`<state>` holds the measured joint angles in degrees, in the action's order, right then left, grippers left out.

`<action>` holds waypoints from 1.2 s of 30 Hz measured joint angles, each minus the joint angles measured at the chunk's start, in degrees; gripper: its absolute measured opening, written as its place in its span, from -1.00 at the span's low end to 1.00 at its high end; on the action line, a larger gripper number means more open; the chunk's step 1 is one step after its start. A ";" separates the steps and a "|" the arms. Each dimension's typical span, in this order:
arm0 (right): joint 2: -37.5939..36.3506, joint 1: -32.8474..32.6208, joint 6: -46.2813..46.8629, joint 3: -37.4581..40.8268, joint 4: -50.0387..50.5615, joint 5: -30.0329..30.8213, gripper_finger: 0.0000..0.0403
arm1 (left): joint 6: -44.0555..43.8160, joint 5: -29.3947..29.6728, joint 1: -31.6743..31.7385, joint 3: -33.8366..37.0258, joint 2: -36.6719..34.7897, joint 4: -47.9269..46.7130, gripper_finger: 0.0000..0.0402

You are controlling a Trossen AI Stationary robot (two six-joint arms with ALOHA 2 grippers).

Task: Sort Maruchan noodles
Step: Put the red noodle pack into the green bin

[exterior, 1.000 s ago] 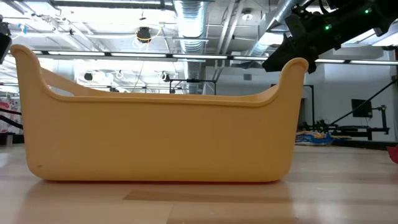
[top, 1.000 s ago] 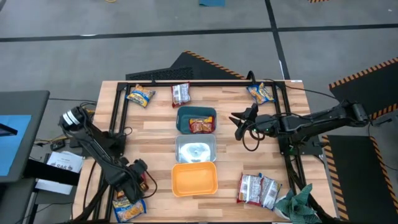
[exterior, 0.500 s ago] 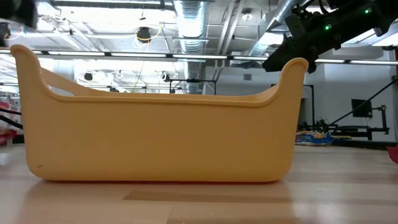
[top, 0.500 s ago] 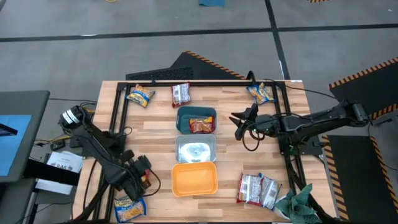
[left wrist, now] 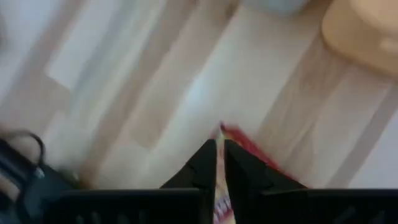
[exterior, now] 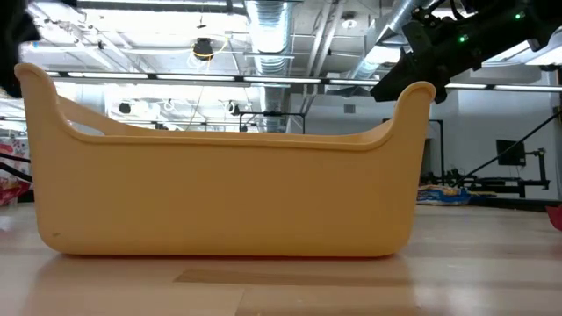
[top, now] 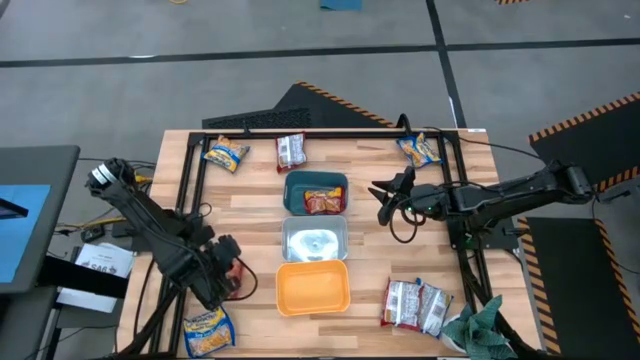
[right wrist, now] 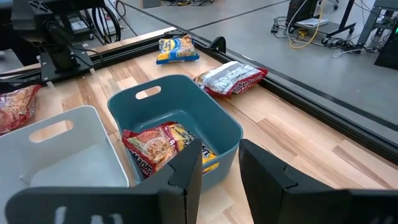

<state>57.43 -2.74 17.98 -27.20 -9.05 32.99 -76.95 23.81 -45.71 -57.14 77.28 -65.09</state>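
Left of the orange bin (top: 313, 288), our left gripper (top: 228, 281) pinches a red-orange noodle packet (left wrist: 249, 147). Our right gripper (top: 386, 196) waits beside the teal bin (top: 315, 181), fingers apart.

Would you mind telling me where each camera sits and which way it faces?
High: overhead, looking down; both arms, teal bin, white bin.
Low: table height, facing the orange bin; an arm above.
Left wrist: looks down past the left hand, shut on a red packet.
Right wrist: past the open right hand into the teal bin.
Shared by high and right wrist: teal and white bins.
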 joint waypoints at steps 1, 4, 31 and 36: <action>0.00 0.01 0.01 0.00 0.00 0.00 -0.36 | -0.40 -1.46 -0.26 0.85 0.00 0.99 -0.79; 0.00 0.00 0.02 0.00 -0.01 0.00 -0.36 | -2.21 -5.22 -0.94 3.43 0.00 4.04 -0.59; -0.02 0.01 0.06 0.00 -0.01 0.02 -0.36 | -13.31 -10.96 -0.55 20.93 -0.39 21.65 -0.19; -0.02 0.00 0.08 -0.01 -0.01 0.02 -0.36 | -10.47 -11.03 -0.03 21.03 -0.31 20.88 -0.68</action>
<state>57.41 -2.74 18.06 -27.21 -9.06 33.01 -87.42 12.78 -45.74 -36.11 76.97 -44.21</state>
